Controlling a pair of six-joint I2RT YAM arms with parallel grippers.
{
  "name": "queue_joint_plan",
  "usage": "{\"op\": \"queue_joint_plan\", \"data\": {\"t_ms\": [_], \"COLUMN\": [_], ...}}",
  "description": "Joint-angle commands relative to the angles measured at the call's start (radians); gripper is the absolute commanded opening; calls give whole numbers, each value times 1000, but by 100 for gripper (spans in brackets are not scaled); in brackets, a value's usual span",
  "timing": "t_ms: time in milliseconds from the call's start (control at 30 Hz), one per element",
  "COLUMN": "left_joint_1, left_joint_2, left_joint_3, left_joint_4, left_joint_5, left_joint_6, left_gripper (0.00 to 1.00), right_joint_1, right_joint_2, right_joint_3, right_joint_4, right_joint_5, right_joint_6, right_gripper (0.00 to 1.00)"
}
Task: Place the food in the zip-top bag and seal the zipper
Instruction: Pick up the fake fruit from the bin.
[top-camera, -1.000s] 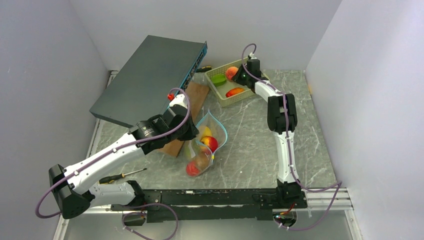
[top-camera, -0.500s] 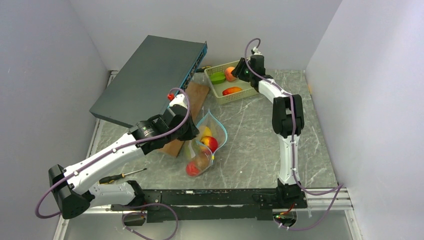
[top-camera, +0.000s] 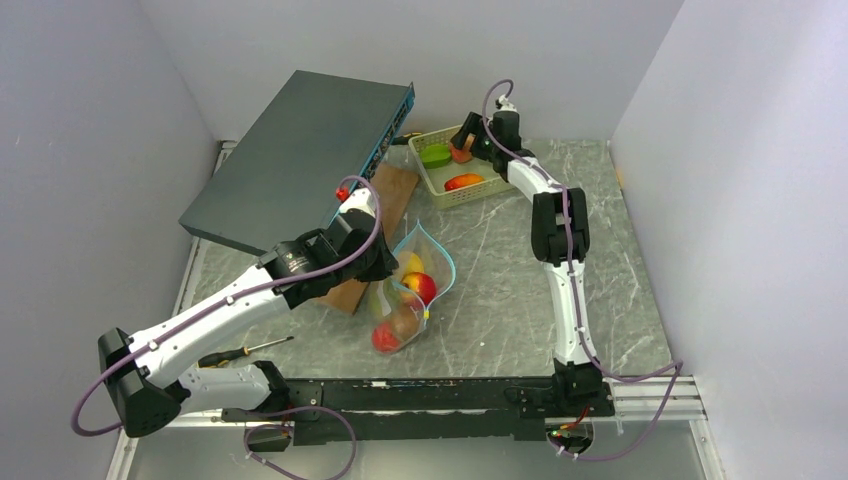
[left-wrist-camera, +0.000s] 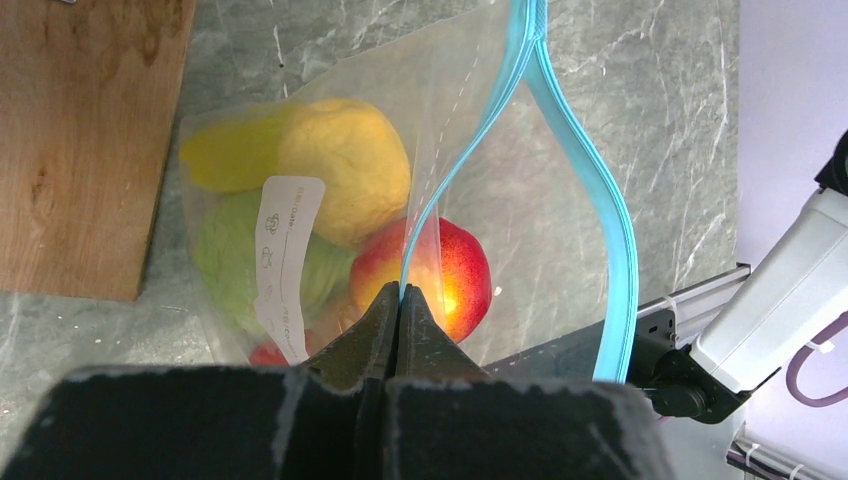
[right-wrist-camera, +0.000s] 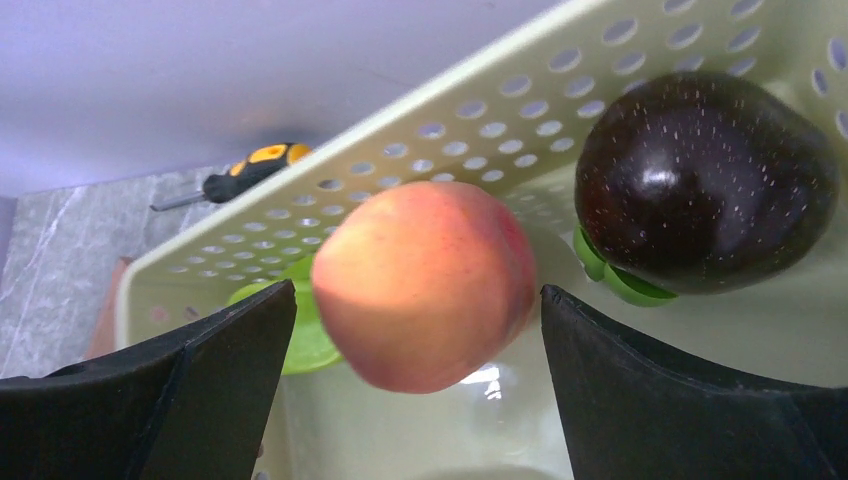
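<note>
The clear zip-top bag (top-camera: 408, 295) lies mid-table with its mouth gaping, teal zipper (left-wrist-camera: 612, 240) bowed apart. Inside it are a yellow fruit (left-wrist-camera: 340, 165), a light green piece (left-wrist-camera: 235, 255) and a red apple (left-wrist-camera: 450, 275). My left gripper (left-wrist-camera: 400, 293) is shut on the near zipper strip of the bag. My right gripper (right-wrist-camera: 418, 292) stands open in the pale green basket (top-camera: 447, 196), its fingers on either side of an orange peach (right-wrist-camera: 420, 280) without touching it. A dark purple fruit (right-wrist-camera: 705, 185) lies beside the peach. An orange-red piece (top-camera: 466, 182) sits lower in the basket.
A dark grey box (top-camera: 300, 150) leans at the back left, above a wooden board (top-camera: 388, 195) next to the bag. A screwdriver (top-camera: 243, 350) lies near the left arm's base, and another screwdriver (right-wrist-camera: 245, 168) lies behind the basket. White walls close in the table.
My right gripper has opened wide and shifted slightly over the peach in the basket. The left gripper and the bag have not moved.
</note>
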Motion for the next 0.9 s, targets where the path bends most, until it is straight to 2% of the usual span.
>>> {"op": "queue_joint_plan", "data": {"t_ms": [0, 67, 133, 333, 367, 467, 600, 867], "left_joint_1": [0, 0, 0, 0, -1, 0, 0, 0], "left_joint_2": [9, 15, 22, 29, 27, 20, 13, 6], "left_joint_3": [46, 51, 56, 60, 55, 46, 37, 23], "left_joint_4": [-10, -12, -13, -17, -14, -7, -1, 15], "left_joint_5": [-1, 0, 2, 2, 1, 3, 3, 9], "left_joint_6": [3, 6, 8, 9, 9, 8, 8, 10], "left_gripper": [0, 0, 0, 0, 0, 0, 0, 0], "right_joint_1": [0, 4, 6, 4, 4, 4, 4, 9], "right_joint_2": [45, 55, 56, -35, -49, -90, -176, -465], "right_joint_3": [60, 70, 73, -32, -37, -50, -115, -445], "right_joint_4": [50, 48, 40, 76, 68, 37, 26, 68], "right_joint_5": [8, 24, 32, 40, 37, 29, 14, -19], "right_joint_6": [25, 21, 20, -8, -18, -44, -60, -36], "right_gripper": [93, 89, 79, 36, 27, 11, 1, 0]}}
